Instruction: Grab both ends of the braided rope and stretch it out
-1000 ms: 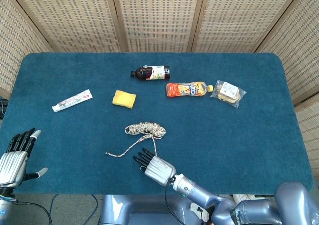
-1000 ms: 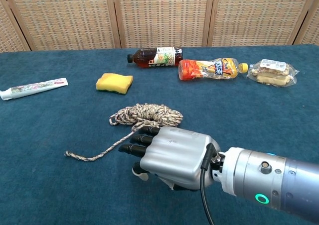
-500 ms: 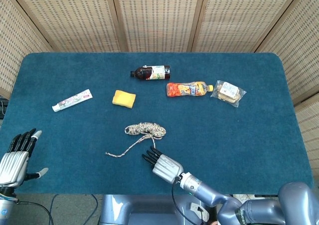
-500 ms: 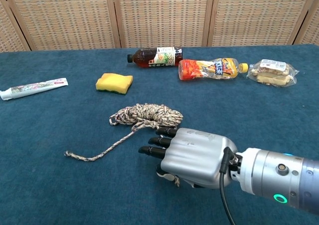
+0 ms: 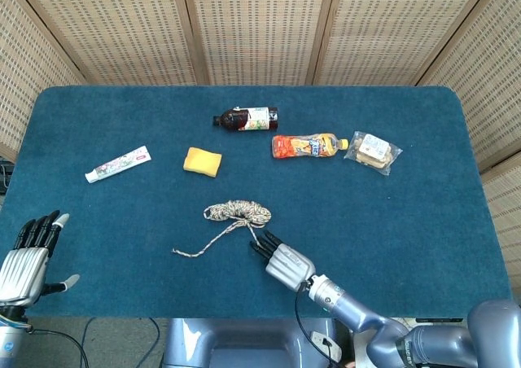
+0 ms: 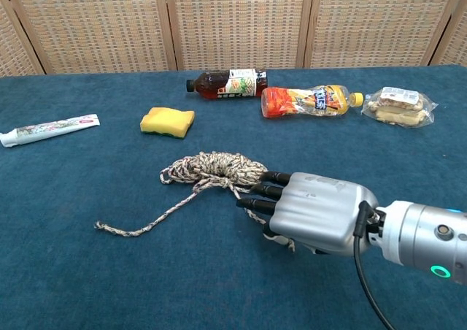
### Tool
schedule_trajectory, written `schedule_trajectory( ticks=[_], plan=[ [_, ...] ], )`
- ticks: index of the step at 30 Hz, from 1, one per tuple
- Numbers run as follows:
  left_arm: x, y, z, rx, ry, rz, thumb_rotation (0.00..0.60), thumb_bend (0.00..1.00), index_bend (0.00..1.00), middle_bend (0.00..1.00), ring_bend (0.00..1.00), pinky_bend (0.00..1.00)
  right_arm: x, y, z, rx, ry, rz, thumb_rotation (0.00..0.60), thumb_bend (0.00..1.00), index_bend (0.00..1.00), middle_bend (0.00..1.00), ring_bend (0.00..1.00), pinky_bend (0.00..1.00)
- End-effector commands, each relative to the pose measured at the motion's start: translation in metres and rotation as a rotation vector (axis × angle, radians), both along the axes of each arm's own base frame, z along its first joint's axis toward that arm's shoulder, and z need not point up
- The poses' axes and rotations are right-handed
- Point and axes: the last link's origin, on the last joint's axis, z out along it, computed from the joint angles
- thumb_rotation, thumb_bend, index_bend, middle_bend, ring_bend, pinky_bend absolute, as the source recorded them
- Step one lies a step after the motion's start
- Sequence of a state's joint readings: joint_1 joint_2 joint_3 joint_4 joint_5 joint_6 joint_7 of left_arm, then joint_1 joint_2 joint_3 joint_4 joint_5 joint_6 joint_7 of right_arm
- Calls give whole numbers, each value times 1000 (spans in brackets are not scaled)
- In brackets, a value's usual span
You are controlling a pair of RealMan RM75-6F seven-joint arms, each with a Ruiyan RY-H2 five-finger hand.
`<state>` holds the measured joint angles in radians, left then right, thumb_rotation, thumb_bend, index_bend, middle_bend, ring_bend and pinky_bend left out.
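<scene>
Your right robot hand (image 5: 281, 260) has slid rightward along the lower part of the frame over the last second, from below the rope's loose tail to just right of the coil, while your left robot hand (image 5: 24, 258) has kept its place at the lower left corner. The braided rope (image 5: 236, 213) lies on the blue tabletop (image 5: 407, 213) a little below centre: a bunched coil with one strand running down-left to a free end (image 5: 176, 252).

In the chest view the right robot hand (image 6: 310, 213) fills the lower right, back upward, dark fingers (image 6: 255, 204) stretched toward the coil (image 6: 215, 168) and close together; their tips sit right at the coil's near edge, and a short bit of rope shows beneath the palm. You cannot tell from either view whether anything is pinched or whether the fingers merely rest there. The left robot hand appears only in the head view, over the tabletop's near-left corner, fingers extended upward and thumb out to the side, holding nothing.

Farther up the frame, well apart from the rope, lie a toothpaste tube (image 5: 118, 164) at left, a yellow sponge (image 5: 202, 161), a dark bottle (image 5: 247, 119) on its side, an orange bottle (image 5: 311, 146) on its side, and a clear snack packet (image 5: 373, 152) at right. The chest view makes the bottle labels and the packet's contents plainer than the head view does.
</scene>
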<state>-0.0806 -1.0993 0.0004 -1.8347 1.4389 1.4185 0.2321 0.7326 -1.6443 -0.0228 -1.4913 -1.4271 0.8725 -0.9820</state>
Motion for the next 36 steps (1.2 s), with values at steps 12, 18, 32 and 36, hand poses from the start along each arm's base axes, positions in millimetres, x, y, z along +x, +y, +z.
schedule_trajectory(
  ticks=[12, 18, 32, 36],
  plan=[
    [0, 0, -1, -1, 1, 1, 600, 0, 0, 0, 0, 0, -13, -23, 16, -142, 39, -20, 600, 946, 452, 0, 0, 0],
    [0, -1, -1, -3, 0, 0, 600, 0, 0, 0, 0, 0, -9, -20, 33, -153, -157, -154, 600, 324, 441, 0, 0, 0],
    [1, -3, 1, -1, -6, -6, 600, 0, 0, 0, 0, 0, -14, -44, 45, -178, -487, -559, 600, 297, 441, 0, 0, 0],
    [0, -2, 1, 2, -8, -3, 600, 0, 0, 0, 0, 0, -20, -50, 45, -197, -497, -625, 600, 297, 440, 0, 0, 0]
  ],
)
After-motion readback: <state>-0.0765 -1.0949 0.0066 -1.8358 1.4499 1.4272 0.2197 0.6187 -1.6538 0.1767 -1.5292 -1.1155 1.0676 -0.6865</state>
